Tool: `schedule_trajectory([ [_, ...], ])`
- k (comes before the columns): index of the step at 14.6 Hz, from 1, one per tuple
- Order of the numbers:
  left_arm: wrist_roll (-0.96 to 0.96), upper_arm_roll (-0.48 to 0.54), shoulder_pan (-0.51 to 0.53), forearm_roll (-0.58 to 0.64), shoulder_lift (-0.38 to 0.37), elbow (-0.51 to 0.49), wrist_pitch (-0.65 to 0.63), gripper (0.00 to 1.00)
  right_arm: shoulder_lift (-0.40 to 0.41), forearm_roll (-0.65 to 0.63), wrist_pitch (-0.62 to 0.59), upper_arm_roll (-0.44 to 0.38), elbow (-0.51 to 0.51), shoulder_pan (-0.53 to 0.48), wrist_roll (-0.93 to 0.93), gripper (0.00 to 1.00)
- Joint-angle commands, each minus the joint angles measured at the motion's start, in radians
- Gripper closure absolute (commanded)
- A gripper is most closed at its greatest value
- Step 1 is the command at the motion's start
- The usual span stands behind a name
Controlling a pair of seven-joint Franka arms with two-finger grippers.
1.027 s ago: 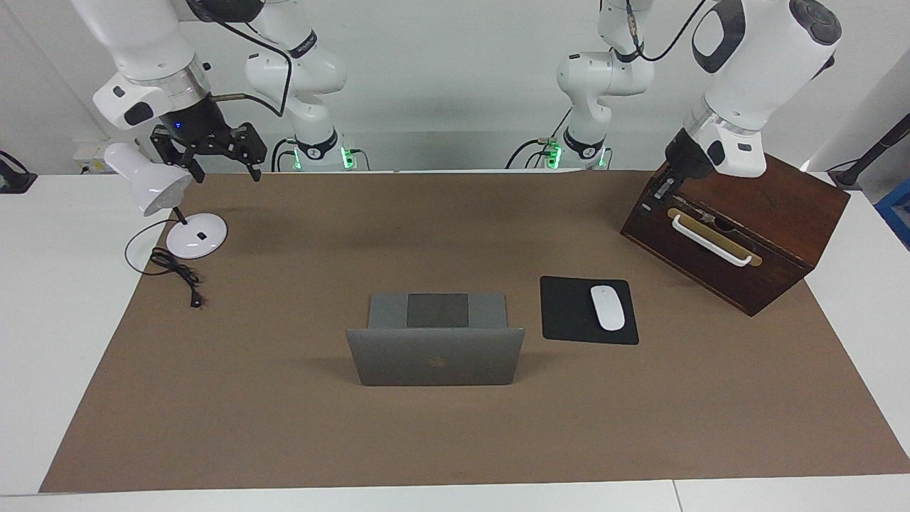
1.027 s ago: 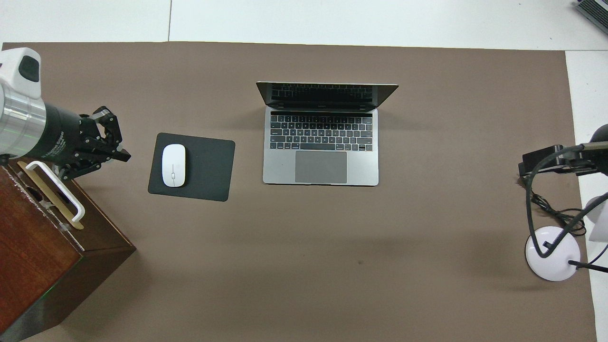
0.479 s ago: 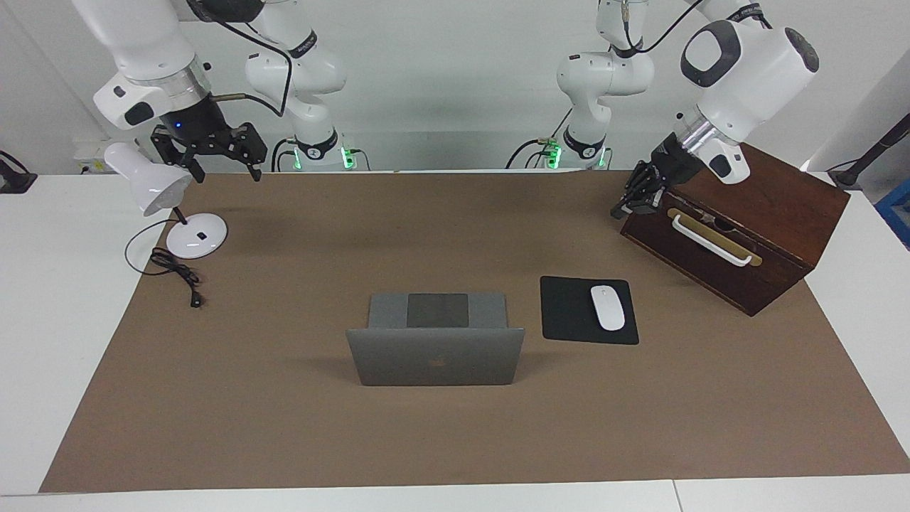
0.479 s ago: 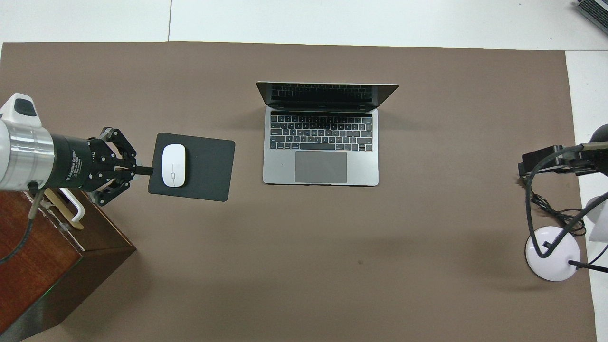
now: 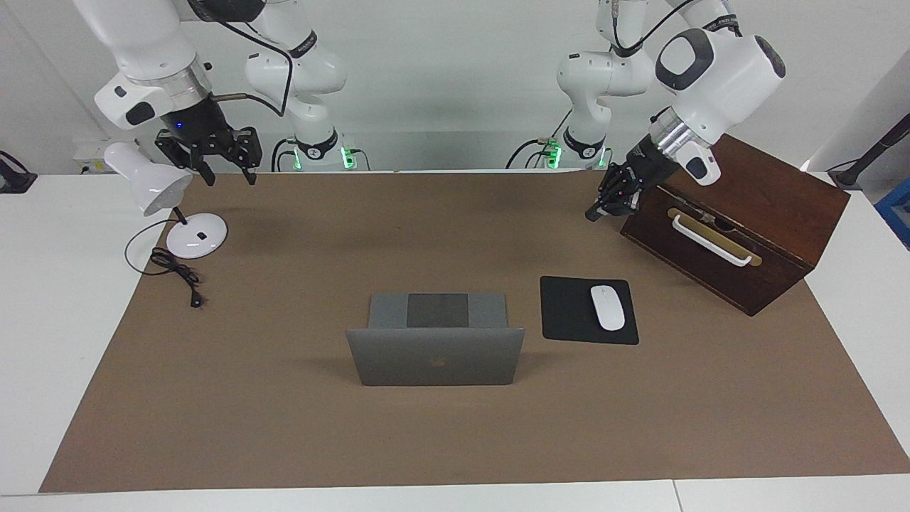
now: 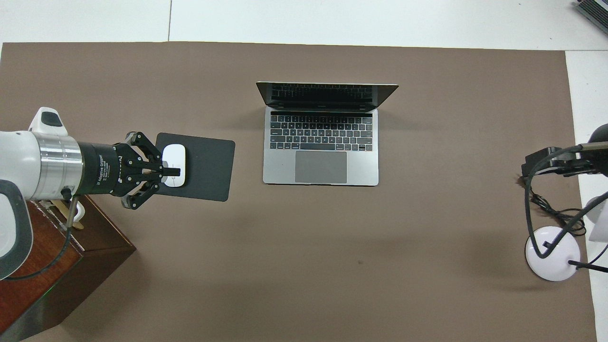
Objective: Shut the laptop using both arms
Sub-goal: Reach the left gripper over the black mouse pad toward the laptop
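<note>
Left gripper (image 5: 596, 212): fingertips meeting, holding nothing, hanging in the air well apart from the laptop (image 5: 435, 341), over the mat beside the wooden box (image 5: 746, 227). Right gripper (image 5: 226, 173): hanging above the desk lamp (image 5: 153, 188), well apart from the laptop; its fingers are apart; whether they are closing I cannot tell. Laptop: sitting mid-mat, lid standing upright and untouched, mouse pad (image 5: 572, 313) lying just beside it. Progress: nothing closed yet; both arms are needing to reach the lid and fold it down.
</note>
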Motion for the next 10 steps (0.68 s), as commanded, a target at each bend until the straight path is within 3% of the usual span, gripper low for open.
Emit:
schedule_trajectory([
  [1,-0.064,0.004,-0.009,-0.140,-0.073,-0.146,0.107,1.00,-0.005,0.002,0.045,0.005,-0.007,-0.003,-0.023,1.00],
  [5,-0.184,0.003,-0.042,-0.217,-0.052,-0.172,0.275,1.00,-0.005,0.003,0.063,0.009,-0.008,-0.001,-0.030,1.00],
  [8,-0.205,0.003,-0.075,-0.362,-0.052,-0.221,0.387,1.00,-0.005,0.002,0.069,0.014,-0.009,-0.001,-0.031,1.00],
  [10,-0.220,0.003,-0.156,-0.453,-0.044,-0.261,0.548,1.00,-0.005,0.000,0.085,0.015,-0.009,0.003,-0.026,1.00],
])
